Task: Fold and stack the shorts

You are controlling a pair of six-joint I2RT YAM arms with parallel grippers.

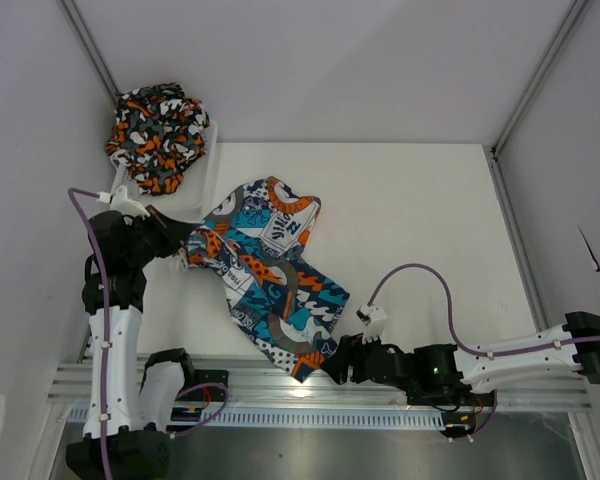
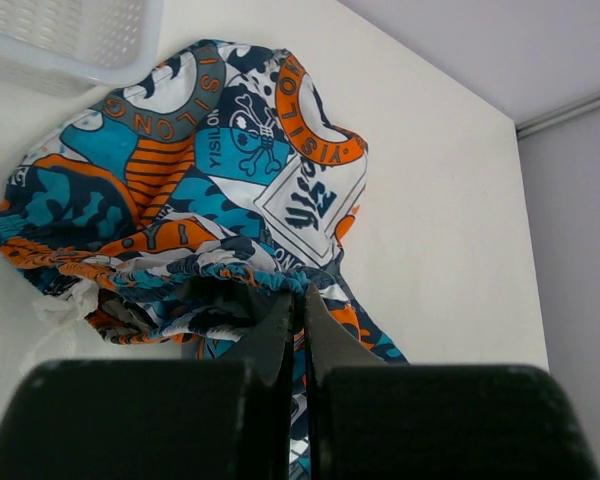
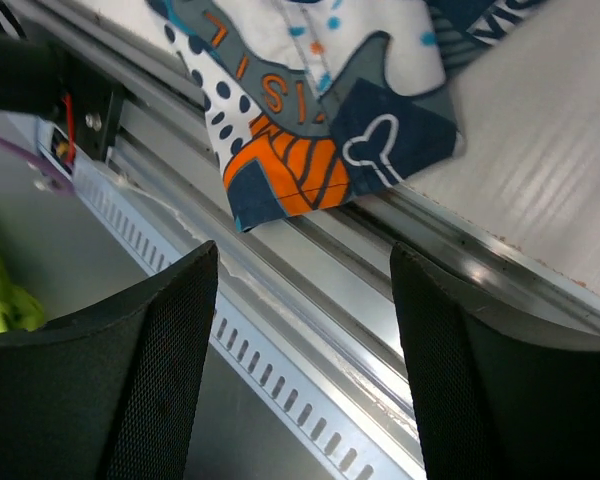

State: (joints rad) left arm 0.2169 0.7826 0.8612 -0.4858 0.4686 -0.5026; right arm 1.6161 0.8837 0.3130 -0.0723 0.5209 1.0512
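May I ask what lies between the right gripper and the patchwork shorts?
Only bare metal rail, in the right wrist view, separates the open right gripper from the shorts.

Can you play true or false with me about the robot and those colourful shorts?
1. The left hand is pinching the skull shorts. True.
2. The right hand is squeezing the shorts too. False: its fingers are wide apart with nothing between them, and the hem lies just beyond them.
3. The camouflage shorts are bunched up in the white basket. True.
4. The skull shorts are folded into a neat square. False: they lie spread out and rumpled, with one corner hanging over the metal rail.
5. The two pairs are stacked on top of each other. False: they lie apart.
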